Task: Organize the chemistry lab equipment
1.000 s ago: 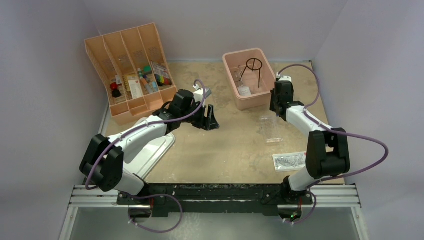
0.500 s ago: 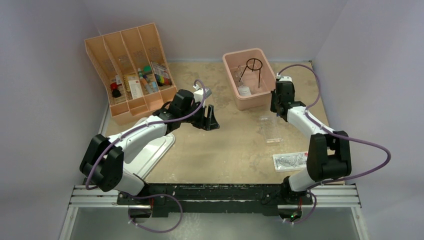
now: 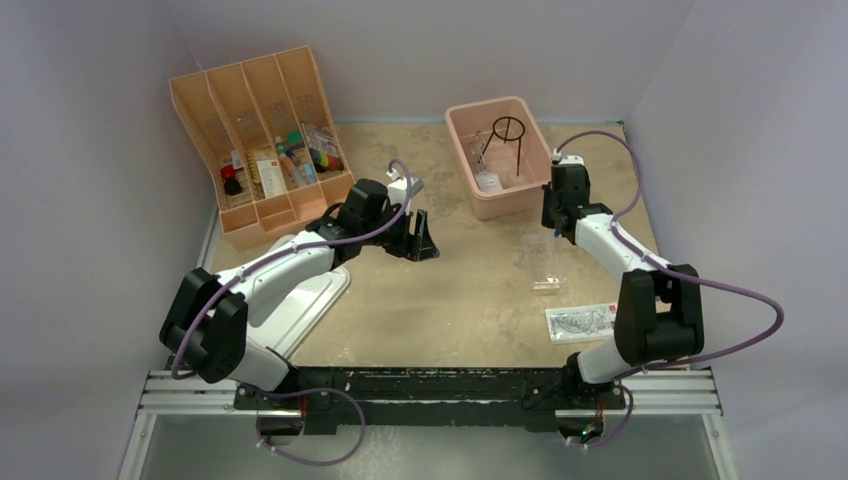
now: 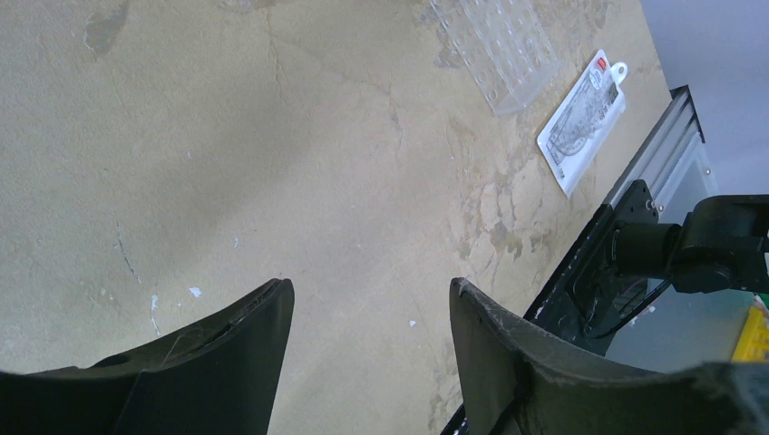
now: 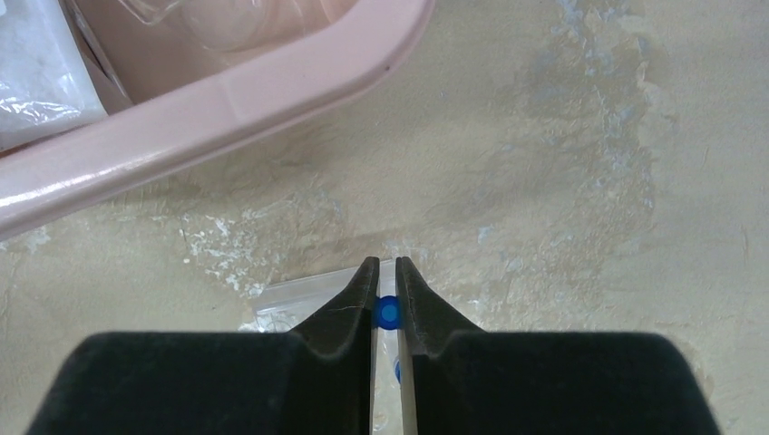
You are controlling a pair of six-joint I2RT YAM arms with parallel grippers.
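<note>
Nearest to me, a flat clear packet with a red mark (image 3: 580,322) lies on the beige table (image 3: 460,300), and the clear well rack (image 3: 545,265) lies just beyond it. My left gripper (image 4: 369,286) hangs over bare table, fingers wide apart, holding nothing. My right gripper (image 5: 385,272) pinches a small blue round tip (image 5: 387,313) just beside the pink rectangular tub (image 5: 227,100). The black wire ring tripod (image 3: 508,135) stands inside that tub.

Rectangular tub (image 3: 510,200) showing pink. Divided tray (image 3: 190,105) showing orange. Wire ring tripod (image 3: 509,118) showing black. Well rack (image 4: 499,45) looking clear, carrying grid pattern of round wells. Packet (image 4: 580,122) showing white, red mark at end. Bulb (image 5: 388,313) showing blue between black fingers (image 5: 349,304) of right gripper (image 5: 385,265). Table (image 3: 460,290) showing beige, wearing pale mottled patches. Cables (image 3: 595,132) showing purple.
</note>
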